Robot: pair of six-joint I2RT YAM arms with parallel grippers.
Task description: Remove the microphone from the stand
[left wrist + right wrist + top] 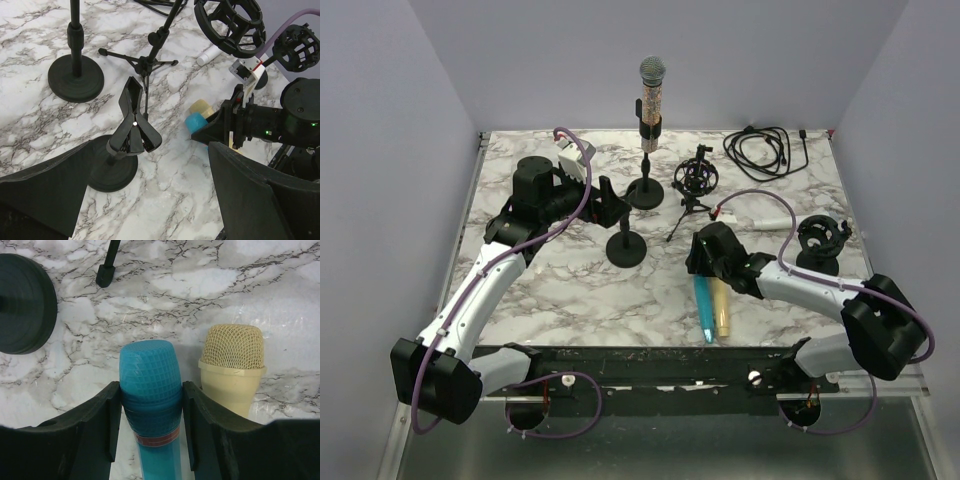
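White marble table (570, 290), lavender walls (380, 150); left end effector (151, 145) wide; right end effector (151, 387) clamps blue microphone (150, 360).

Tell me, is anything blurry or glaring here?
Top external view: soft, even light, only faint shadows on the marble table. Left wrist view: its fingers are dark, featureless; the clip stand is sharp. Right wrist view: the blue microphone mesh is crisp.
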